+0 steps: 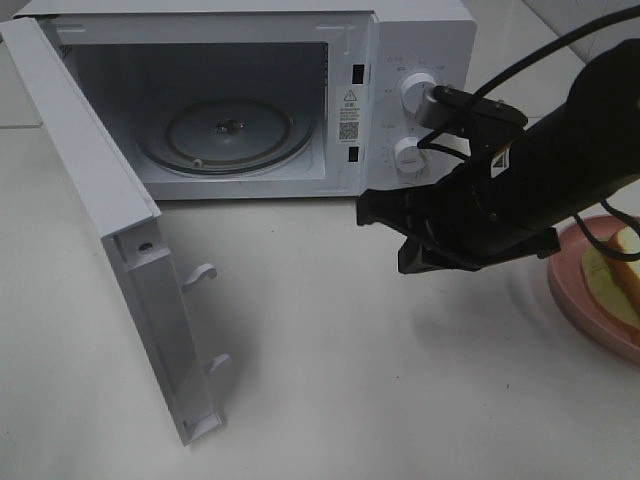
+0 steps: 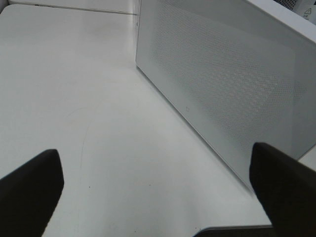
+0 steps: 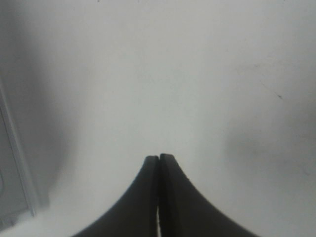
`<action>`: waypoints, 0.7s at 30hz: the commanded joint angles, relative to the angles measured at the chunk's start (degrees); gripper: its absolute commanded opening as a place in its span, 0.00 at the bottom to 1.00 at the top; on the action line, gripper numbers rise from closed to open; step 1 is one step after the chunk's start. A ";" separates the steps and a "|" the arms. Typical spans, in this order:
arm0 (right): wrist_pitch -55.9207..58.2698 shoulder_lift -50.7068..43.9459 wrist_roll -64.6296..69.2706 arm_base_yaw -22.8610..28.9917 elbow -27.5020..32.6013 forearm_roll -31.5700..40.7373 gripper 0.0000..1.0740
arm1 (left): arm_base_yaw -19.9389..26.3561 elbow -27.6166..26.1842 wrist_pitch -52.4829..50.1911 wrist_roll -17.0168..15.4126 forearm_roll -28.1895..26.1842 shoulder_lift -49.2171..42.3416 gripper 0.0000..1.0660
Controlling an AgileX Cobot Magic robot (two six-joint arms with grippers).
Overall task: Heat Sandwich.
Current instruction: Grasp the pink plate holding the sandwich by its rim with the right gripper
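The sandwich (image 1: 628,262) lies on a round pink plate (image 1: 580,300) at the right edge of the exterior view, partly cut off by the frame and by my right arm. My right gripper (image 1: 368,208) reaches leftward over the table, left of the plate and in front of the microwave's control panel. Its jaws are shut with nothing between them (image 3: 159,159), and only bare table shows below. My left gripper (image 2: 155,197) is open and empty, facing the outer side of the microwave door (image 2: 222,84). The left arm does not show in the exterior view.
The white microwave (image 1: 420,60) stands at the back with its door (image 1: 110,210) swung wide to the left. A glass turntable (image 1: 225,130) sits inside the cavity. Two knobs (image 1: 415,92) are on its right panel. White tabletop (image 1: 330,350) stretches in front.
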 commanded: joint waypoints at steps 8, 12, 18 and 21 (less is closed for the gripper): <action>16.73 -1.26 -15.64 -0.06 -3.90 -6.36 0.04 | -0.11 0.11 0.06 -0.11 -0.11 -0.40 0.91; 22.75 -1.26 -15.41 -0.06 -5.67 -9.51 0.06 | -0.11 0.11 0.06 -0.11 -0.11 -0.40 0.91; 27.62 -1.26 -15.47 -1.78 -7.73 -13.18 0.25 | -0.11 0.11 0.06 -0.11 -0.11 -0.40 0.91; 27.62 -1.26 -15.47 -3.21 -7.79 -13.29 0.38 | -0.11 0.11 0.06 -0.11 -0.11 -0.40 0.91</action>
